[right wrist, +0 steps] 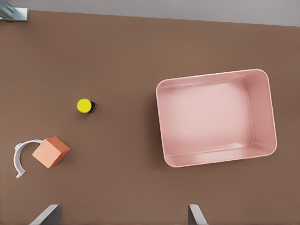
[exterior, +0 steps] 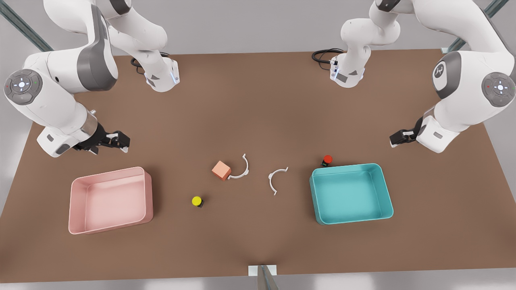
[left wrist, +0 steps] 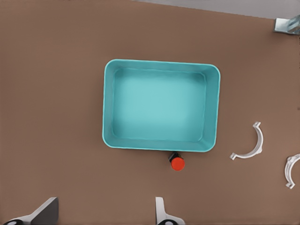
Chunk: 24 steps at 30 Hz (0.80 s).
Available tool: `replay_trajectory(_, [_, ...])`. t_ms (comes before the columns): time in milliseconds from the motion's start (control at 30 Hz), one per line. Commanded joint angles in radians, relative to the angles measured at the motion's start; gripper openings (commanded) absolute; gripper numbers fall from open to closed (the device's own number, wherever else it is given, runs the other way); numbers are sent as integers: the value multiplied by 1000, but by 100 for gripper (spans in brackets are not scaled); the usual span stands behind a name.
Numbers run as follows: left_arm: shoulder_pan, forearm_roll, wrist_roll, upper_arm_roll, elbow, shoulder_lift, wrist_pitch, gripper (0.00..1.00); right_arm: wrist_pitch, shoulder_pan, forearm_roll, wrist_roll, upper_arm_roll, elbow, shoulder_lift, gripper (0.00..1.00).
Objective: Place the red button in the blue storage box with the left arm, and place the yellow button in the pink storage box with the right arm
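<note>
Plainly sat at the opening step, with nothing grasped and both boxes empty. Found the tiny red-capped push button on the brown counter, hard against the outside of the far wall of the shallow teal-blue plastic storage box. Found the tiny yellow-capped push button in the open, between the shallow pale pink plastic storage box and the salmon-orange cube, well apart from both. Noted two white curved clips near the cube, off the likely paths. Placed the left gripper at the front view's right, held high above the counter beyond the blue box, elbow bent and wrist camera looking straight down on box and red button; jaws spread wide, holding nothing. Placed the right gripper at the front view's left, likewise raised just beyond the pink box, jaws also wide apart and empty. Judged the next move to call for centring each gripper over its own button and descending. Expected the red one to need care, given the box wall just beside it leaving little room for a jaw on that side.
</note>
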State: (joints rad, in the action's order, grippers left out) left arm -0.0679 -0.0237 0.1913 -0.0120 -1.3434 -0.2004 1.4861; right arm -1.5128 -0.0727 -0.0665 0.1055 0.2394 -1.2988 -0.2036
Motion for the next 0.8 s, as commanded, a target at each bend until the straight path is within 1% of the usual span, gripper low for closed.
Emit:
replay_trajectory(0, [0, 2, -131, 0, 1, 3, 3, 100, -3, -1, -1, -4, 0, 1, 0, 100])
replay_trajectory(67, [-33, -2, -128, -2, -13, -4, 16, 100, -3, 1, 1, -3, -3, 0, 0, 100])
replay_trajectory(100, [-58, -18, -70, -2, -98, 3, 118, 100, -3, 1, 1, -4, -3, 0, 0, 100])
replay_trajectory(133, [-130, -24, 38, -2, -195, 12, 227, 100, -3, 4, -1, -4, -3, 0, 0, 100])
replay_trajectory(167, [-176, -24, 134, -2, -253, 16, 304, 100, -6, 8, -1, -4, 4, 0, -30, 100])
replay_trajectory(200, [-214, -30, 198, -3, -350, 41, 416, 100, -96, 43, -6, -4, 26, 1, -94, 100])
replay_trajectory(233, [-239, -30, 244, -3, -422, 55, 497, 100, -177, 83, -2, -4, 26, 1, -167, 100])
replay_trajectory(300, [-253, -33, 278, -3, -645, 128, 692, 100, -355, 125, -2, -6, 26, 0, -273, 100])
replay_trajectory(333, [-270, -33, 318, -3, -663, 122, 717, 100, -426, 128, -4, -20, 41, 3, -338, 100])
replay_trajectory(367, [-274, -33, 350, -3, -724, 125, 786, 100, -460, 128, -2, -69, 51, 3, -373, 100])
replay_trajectory(400, [-276, -33, 375, -3, -761, 119, 832, 100, -506, 129, -2, -165, 54, 15, -425, 100])
replay_trajectory(433, [-274, -88, 382, -3, -789, 111, 879, 100, -566, 152, -6, -165, 72, 33, -451, 100])
replay_trajectory(467, [-274, -117, 384, -3, -789, 93, 914, 100, -573, 154, -7, -175, 72, 46, -465, 100])
replay_trajectory(500, [-274, -133, 405, -3, -789, 56, 971, 100, -632, 155, -6, -198, 80, 64, -499, 100])
replay_trajectory(600, [-274, -193, 418, -3, -790, 21, 997, 100, -707, 179, -1, -273, 92, 67, -550, 100])
replay_trajectory(667, [-273, -196, 410, -3, -824, -8, 1065, 100, -727, 175, 14, -428, 101, 59, -574, 100])
replay_trajectory(700, [-271, -196, 407, -3, -827, -10, 1065, 100, -733, 168, 91, -552, 100, 46, -574, 100])
replay_trajectory(767, [-271, -194, 405, -3, -838, -11, 1074, 100, -731, 154, 117, -698, 98, 15, -586, 100])
